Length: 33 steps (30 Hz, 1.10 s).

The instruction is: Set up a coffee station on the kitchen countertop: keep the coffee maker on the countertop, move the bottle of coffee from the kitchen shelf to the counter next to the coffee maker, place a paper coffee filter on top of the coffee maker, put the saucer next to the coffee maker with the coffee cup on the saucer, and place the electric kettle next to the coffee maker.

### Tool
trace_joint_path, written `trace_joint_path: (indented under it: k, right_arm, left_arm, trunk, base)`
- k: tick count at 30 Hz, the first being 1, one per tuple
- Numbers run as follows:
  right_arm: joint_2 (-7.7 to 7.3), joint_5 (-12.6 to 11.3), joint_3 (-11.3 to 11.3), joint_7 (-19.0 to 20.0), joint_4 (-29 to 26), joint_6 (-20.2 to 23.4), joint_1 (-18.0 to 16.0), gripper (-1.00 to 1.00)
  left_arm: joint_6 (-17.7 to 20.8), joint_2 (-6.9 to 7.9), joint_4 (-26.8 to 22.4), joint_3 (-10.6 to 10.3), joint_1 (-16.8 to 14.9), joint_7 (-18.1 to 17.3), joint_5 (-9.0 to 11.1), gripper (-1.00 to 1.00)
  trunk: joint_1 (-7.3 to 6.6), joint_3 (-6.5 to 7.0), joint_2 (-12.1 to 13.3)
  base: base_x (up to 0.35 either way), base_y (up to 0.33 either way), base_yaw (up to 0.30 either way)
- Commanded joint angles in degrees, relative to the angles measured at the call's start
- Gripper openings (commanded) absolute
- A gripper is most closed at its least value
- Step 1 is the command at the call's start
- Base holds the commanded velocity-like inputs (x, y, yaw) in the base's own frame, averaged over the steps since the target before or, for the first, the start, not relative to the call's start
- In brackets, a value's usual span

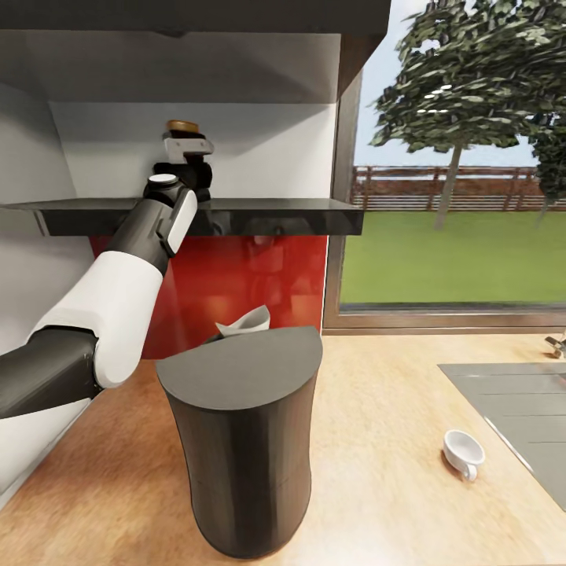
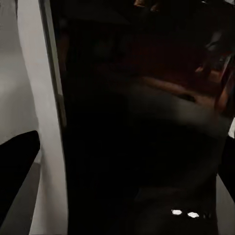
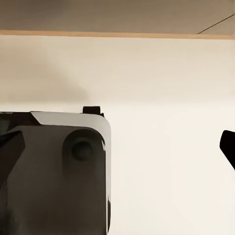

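Progress looks early, judged from the head view. The coffee maker [image 1: 245, 440] stands on the desk [image 1: 377, 472] at the lower centre of the frame. The paper coffee filter [image 1: 245, 321] peeks up just behind its flat top; whether it rests on the top or behind it I cannot tell. The coffee cup [image 1: 463, 453] stands upright at the lower right, near the sink [image 1: 511, 417], with no saucer under it. Saucer and kettle are yet to be dealt with.

The bottle of coffee [image 1: 183, 128] is on the kitchen shelf [image 1: 259, 216] at the upper left, its tan cap showing above the left tool [image 1: 189, 149]. The tool is raised to the bottle and seems to sit around or right against its body; whether it is clenched on it I cannot tell.

The left wrist view is dark and blurred: a black mass very close to the lens, probably the bottle, a pale wall strip at the left.

The right wrist view shows a grey robot part at the lower left against a plain cream-white surface; one dark fingertip [image 3: 228, 146] sits at the right edge, and the right tool's state cannot be told.
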Motion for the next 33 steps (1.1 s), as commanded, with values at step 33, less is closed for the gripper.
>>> trace_joint_path:
  k: [33]
  right_arm:
    - [0.24,0.10,0.10,-0.17,0.05,-0.16,0.01,1.00]
  left_arm:
    - [0.15,1.50,-0.08,-0.43,0.00,0.27,-0.49,-1.00]
  trunk:
    - [0.31,-0.03,0.06]
  base:
    - [0.000,0.000,0.000]
